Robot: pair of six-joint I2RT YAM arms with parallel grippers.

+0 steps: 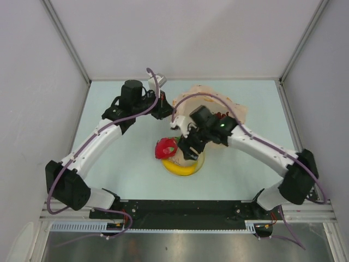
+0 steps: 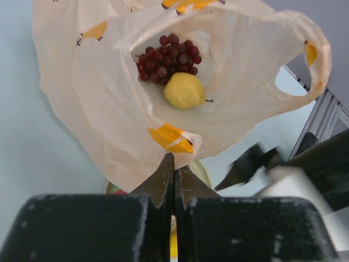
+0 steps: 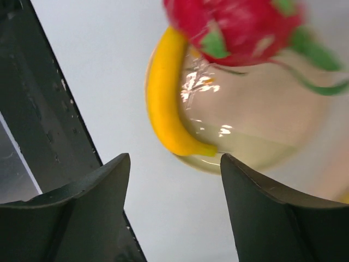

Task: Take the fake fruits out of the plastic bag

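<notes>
The left gripper [image 2: 173, 164] has its fingers pressed together on the rim of the plastic bag [image 2: 98, 98]. Inside the bag, the grape bunch [image 2: 168, 57] and the lemon [image 2: 185, 90] lie touching. The right gripper [image 3: 174, 158] is spread and empty above the plate [image 3: 262, 125]. The banana [image 3: 163, 103] lies along the plate's rim, with the red fruit [image 3: 240, 27] near it.
</notes>
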